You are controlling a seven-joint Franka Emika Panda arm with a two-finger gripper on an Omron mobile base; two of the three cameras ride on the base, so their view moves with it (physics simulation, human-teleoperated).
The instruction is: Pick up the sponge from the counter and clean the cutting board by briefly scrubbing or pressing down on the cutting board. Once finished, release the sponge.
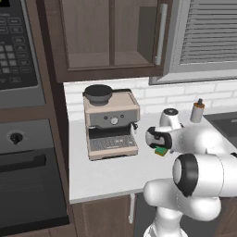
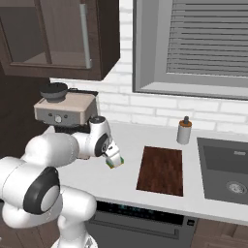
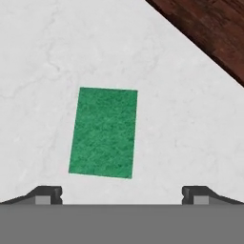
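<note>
while the tool [image 3: 122,194] gapes wide, empty, sponge [image 3: 104,132] seemingly lies just below.

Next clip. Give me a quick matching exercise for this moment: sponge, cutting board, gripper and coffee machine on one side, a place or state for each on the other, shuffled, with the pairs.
Things:
1. sponge
2. cutting board
3. gripper
4. coffee machine

Places or states:
A. open, above the sponge, holding nothing
B. flat on the counter, between the sponge and the sink
C. at the counter's left end, near the oven
D. green side up on the counter, left of the board

Pairs: 1-D, 2-B, 3-A, 4-C
</note>
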